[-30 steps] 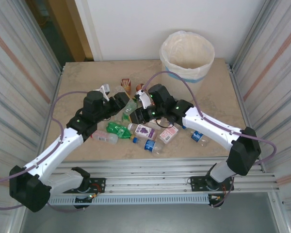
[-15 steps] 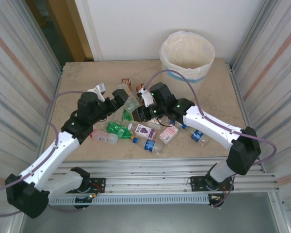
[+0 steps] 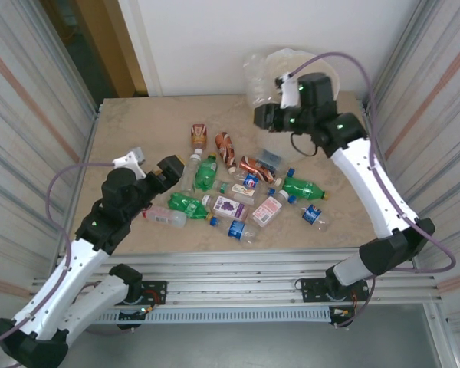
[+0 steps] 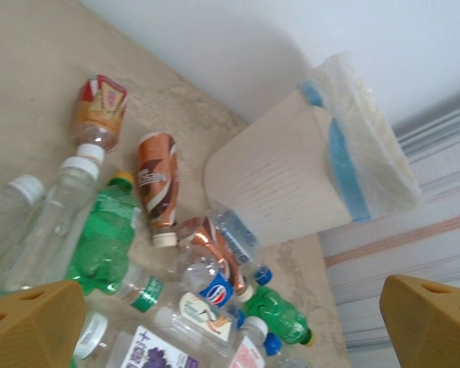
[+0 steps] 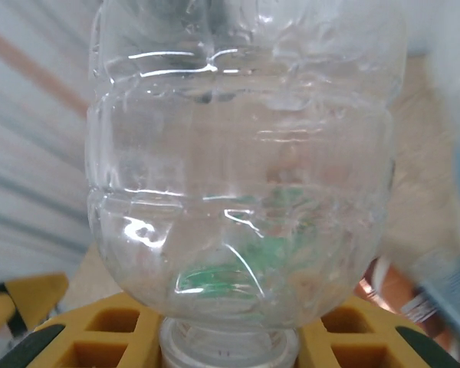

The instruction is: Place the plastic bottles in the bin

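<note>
My right gripper (image 3: 265,115) is raised beside the bin (image 3: 291,55) at the back right, shut on the neck of a clear plastic bottle (image 3: 259,77) that stands up against the bin's left rim. In the right wrist view that clear bottle (image 5: 241,153) sits between the yellow fingers (image 5: 84,345) of the right gripper (image 5: 230,341). Several plastic bottles lie in a pile mid-table: green ones (image 3: 205,172) (image 3: 303,187), brown ones (image 3: 225,148), clear ones (image 3: 165,217). My left gripper (image 3: 172,167) hangs open at the pile's left edge, holding nothing. From the left wrist, the left gripper (image 4: 230,330) faces the bottles (image 4: 103,238) and the bin (image 4: 291,184).
The table (image 3: 138,130) has bare room at its left and far-left parts. Ribbed metal walls (image 3: 31,115) close both sides and a white wall stands behind the bin. A small pink-labelled bottle (image 3: 266,211) lies among the bottles near the front edge.
My right gripper has taken the clear bottle from my left gripper and carried it up and back to the bin. My left gripper has opened and drawn back to the left.
</note>
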Controlling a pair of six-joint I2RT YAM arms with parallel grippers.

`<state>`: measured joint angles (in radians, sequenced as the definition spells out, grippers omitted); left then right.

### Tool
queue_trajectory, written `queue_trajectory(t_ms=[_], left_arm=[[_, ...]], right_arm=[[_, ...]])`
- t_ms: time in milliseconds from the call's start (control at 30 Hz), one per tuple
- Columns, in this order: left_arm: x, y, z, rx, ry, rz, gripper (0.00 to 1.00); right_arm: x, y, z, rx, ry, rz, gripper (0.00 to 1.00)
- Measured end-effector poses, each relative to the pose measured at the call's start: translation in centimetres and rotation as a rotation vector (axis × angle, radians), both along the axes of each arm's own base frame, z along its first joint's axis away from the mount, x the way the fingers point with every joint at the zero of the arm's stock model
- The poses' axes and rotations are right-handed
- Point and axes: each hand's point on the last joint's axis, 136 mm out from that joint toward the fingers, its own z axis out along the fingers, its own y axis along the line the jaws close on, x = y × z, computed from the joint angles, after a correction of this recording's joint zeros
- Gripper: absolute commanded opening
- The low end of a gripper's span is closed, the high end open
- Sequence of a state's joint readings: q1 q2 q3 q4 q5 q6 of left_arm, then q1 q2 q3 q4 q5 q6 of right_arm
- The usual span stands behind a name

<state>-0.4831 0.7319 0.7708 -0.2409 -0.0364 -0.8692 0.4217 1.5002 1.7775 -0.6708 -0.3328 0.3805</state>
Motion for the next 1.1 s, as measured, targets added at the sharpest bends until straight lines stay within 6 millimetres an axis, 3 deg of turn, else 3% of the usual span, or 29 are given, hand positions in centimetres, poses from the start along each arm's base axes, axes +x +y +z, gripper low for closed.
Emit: queue_trajectory(t_ms=[133,267,467,600,700,867,1100], left_arm=[[-0.2,0.5,-0.8,0.026,0.017,0.019,0.99],[-0.3,0.9,-1.0,0.033,0.020,0.034,0.99],[-0.6,1.4,-1.1,0.042,0.025,0.051,0.99],[-0.7,1.8,-1.5,0.053,0.033,0.064,0.99],[-0.8,2.0,-1.7,0.061,0.038,0.074,0.99],[-0.8,2.4,-2.1,0.078,0.050,0.093,0.99],[-1.0,3.0,-3.2,0.103,0.075,0.119,0.99]], right_arm=[[2.2,-3.4,4.0,0.022,-0.061,-0.087,0.00],[5.3,-6.0,5.2,0.018,-0.075,-0.153,0.00],[10.9,-8.8,1.3,-0.059,0.023,-0.212,0.00],[13.1,-9.9,-2.1,-0.132,0.088,-0.226,0.00],[13.5,-10.5,-4.0,-0.197,0.118,-0.232,0.00],[14.0,-11.5,-5.4,-0.280,0.122,-0.241,0.01],[14.9,-12.5,-6.8,-0.373,0.111,-0.254,0.15]])
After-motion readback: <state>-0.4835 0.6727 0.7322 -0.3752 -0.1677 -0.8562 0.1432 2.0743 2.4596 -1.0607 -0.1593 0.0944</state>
